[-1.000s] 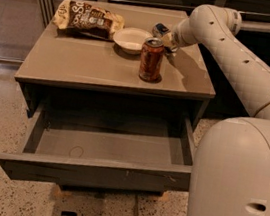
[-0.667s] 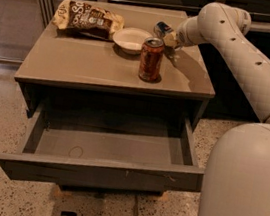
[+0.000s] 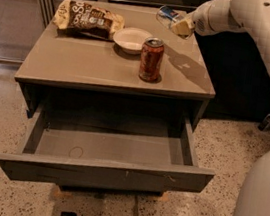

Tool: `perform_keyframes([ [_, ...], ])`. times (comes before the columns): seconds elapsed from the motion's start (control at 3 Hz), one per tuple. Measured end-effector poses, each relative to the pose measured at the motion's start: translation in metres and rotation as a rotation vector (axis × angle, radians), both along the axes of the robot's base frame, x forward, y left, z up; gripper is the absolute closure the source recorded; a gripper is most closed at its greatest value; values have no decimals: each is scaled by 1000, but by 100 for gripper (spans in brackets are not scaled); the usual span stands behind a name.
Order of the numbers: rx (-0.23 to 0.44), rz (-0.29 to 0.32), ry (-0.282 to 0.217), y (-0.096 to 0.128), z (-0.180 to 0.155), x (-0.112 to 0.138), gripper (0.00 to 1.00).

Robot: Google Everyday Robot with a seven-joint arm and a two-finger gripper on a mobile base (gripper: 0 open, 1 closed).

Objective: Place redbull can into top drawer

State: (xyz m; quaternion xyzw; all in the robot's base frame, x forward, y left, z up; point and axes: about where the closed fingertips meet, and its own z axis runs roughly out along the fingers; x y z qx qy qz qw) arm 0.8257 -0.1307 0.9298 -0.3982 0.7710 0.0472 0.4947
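- Redbull can [image 3: 167, 15] is off the grey table [image 3: 76, 58], tilted on its side in the air above the tabletop's 1 o'clock corner. A second ago it was lower, just right of the white bowl.
- Far left, at the tabletop's 11 o'clock, lies a chip bag [image 3: 87, 19], with a white bowl [image 3: 131, 40] just beside it at 3 o'clock. Neither has shifted.
- An orange-red soda can [image 3: 151, 59] stands upright near mid-table, at 7 o'clock from the lifted can and well apart from it. It is not the one wanted.
- The gripper [image 3: 177, 25] reaches in from 3 o'clock, its jaws closed narrowly around the redbull can's body. The can's shadow falls on bare tabletop at 5 o'clock from it, which suggests it has lifted clear.
- The top drawer [image 3: 105, 174] stands pulled out at 6 o'clock from the table, its grey inside showing nothing but a faint ring mark.
- By my reading the pick is done and the carry begins. The can must travel toward 6 o'clock, past the soda can and over the table's front edge, then down into the drawer. Clipping the soda can looks the main risk.
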Motion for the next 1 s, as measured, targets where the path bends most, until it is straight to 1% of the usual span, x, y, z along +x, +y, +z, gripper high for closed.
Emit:
perform_keyframes([
  [0.33,12,152,-67,11,68,-44,100],
  [0.67,2,190,-61,16,68,-50,100],
  [1.0,3,188,-61,16,68,-50,100],
])
